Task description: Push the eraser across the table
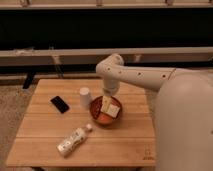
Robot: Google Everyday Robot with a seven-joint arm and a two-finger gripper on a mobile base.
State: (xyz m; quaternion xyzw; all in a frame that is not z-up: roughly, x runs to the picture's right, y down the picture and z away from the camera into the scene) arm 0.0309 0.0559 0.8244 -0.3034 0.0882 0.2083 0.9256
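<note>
The eraser (60, 104) is a small flat black slab lying on the left half of the light-brown plank table (45, 127). My gripper (108, 102) hangs from the white arm (135, 75) over the brown bowl (106, 111), well to the right of the eraser and apart from it. The arm reaches in from the right side of the camera view.
A white cup (85, 97) stands between the eraser and the bowl. A plastic bottle (73, 140) lies on its side near the table's front. The bowl holds a pale block (113, 109). A dark mark (148, 152) sits near the front right corner. A dark wall and rails stand behind.
</note>
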